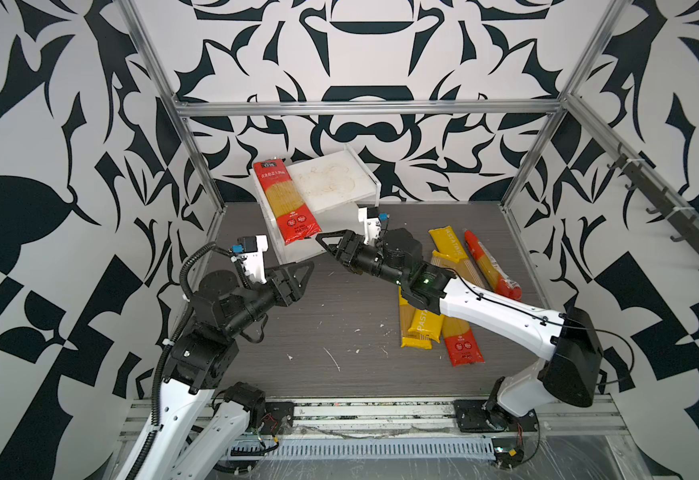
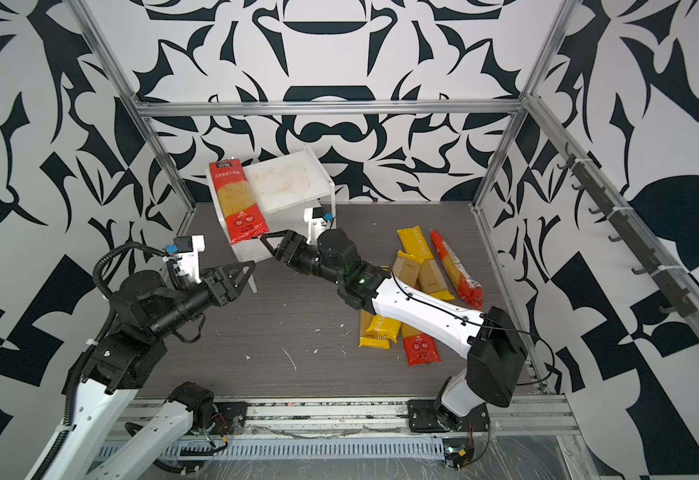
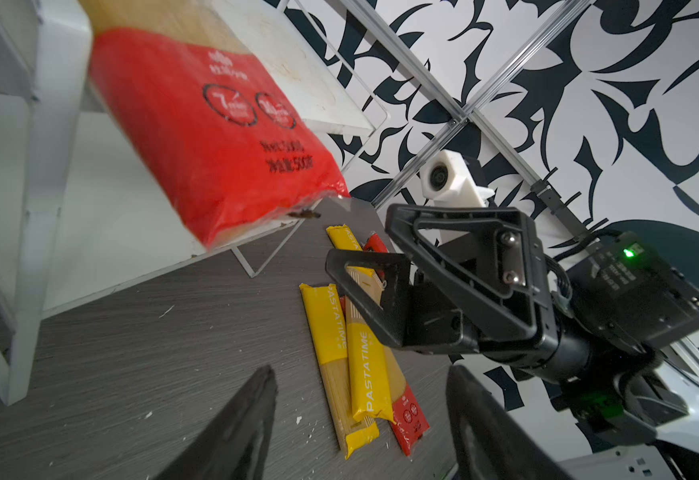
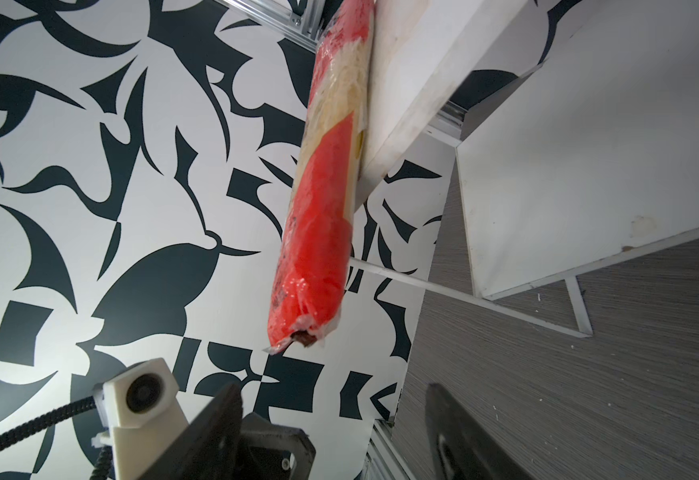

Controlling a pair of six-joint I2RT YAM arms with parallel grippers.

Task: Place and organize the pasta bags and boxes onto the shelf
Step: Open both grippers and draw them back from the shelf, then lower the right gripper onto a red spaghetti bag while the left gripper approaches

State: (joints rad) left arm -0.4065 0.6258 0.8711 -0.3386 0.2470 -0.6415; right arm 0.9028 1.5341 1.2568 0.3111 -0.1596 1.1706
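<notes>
Spaghetti pack (image 1: 287,199): red, overhangs shelf (image 1: 333,178) front edge, lengthwise toward both arms.
Right fingers (image 4: 215,440): spread, empty, nearest overhanging end.
Left fingers (image 3: 240,428): spread, empty.

Both top views looked steeply down from high above the near edge onto the whole table (image 1: 339,324), and were nearly identical. The left wrist camera, low and close, faced the shelf (image 3: 48,104) and the right gripper (image 3: 360,239). The right wrist camera peered along the shelf's board from nearby. Both wrist views caught the red pack (image 4: 318,232).
</notes>
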